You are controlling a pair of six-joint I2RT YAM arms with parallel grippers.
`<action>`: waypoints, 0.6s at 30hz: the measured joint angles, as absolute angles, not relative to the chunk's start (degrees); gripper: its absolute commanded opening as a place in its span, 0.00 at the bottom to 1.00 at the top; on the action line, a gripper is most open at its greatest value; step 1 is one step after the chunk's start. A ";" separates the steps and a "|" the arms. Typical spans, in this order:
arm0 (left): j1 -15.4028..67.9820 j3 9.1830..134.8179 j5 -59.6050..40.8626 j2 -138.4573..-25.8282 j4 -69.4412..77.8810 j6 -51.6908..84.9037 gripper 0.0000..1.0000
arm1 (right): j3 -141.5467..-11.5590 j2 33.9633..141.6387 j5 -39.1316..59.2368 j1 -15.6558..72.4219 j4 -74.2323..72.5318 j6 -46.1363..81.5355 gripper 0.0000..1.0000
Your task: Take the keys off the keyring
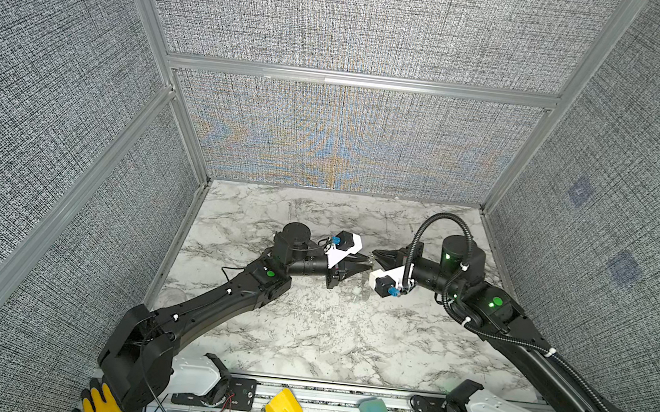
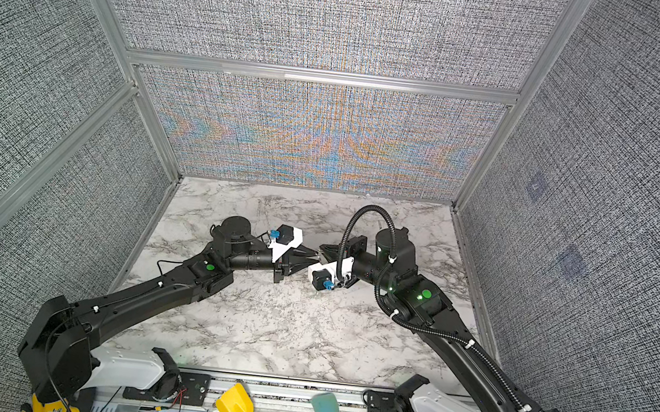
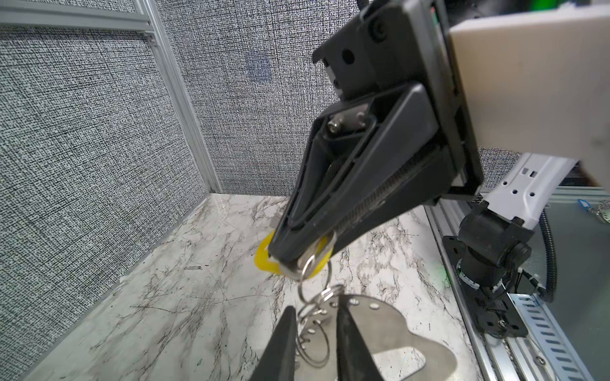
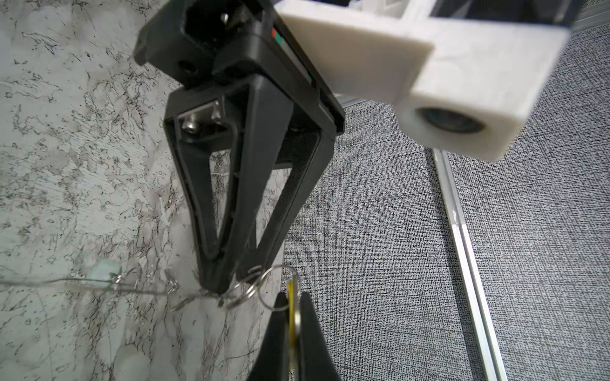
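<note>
**A:** What sits closest to the lens?

**B:** The left gripper (image 3: 315,303). Its black jaws stand slightly apart, straddling thin wire split rings (image 3: 328,293) at the holed edge of the flat grey metal keyring plate with an oval cut-out (image 3: 389,323). I cannot tell whether it clamps.

**A:** And the key?

**B:** The right gripper (image 3: 292,265) pinches the small metal key with a yellow plastic tag (image 3: 264,259). In both top views it reaches in from three o'clock and the left from nine, over the white marble table (image 1: 306,338). The rings run nine-to-three, so the right arm likely pulls.
</note>
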State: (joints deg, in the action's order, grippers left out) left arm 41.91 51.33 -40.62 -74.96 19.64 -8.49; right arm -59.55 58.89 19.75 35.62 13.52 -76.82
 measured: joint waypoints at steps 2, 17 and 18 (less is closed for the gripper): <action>41.91 51.29 -40.62 -74.76 19.79 -8.51 0.16 | -59.55 58.81 19.73 35.64 13.52 -76.82 0.00; 41.95 50.52 -40.60 -74.26 21.04 -8.34 0.08 | -59.44 58.81 19.66 36.25 13.34 -76.82 0.00; 41.95 50.50 -40.62 -74.24 21.04 -8.32 0.07 | -59.27 58.81 19.51 36.32 13.04 -76.84 0.00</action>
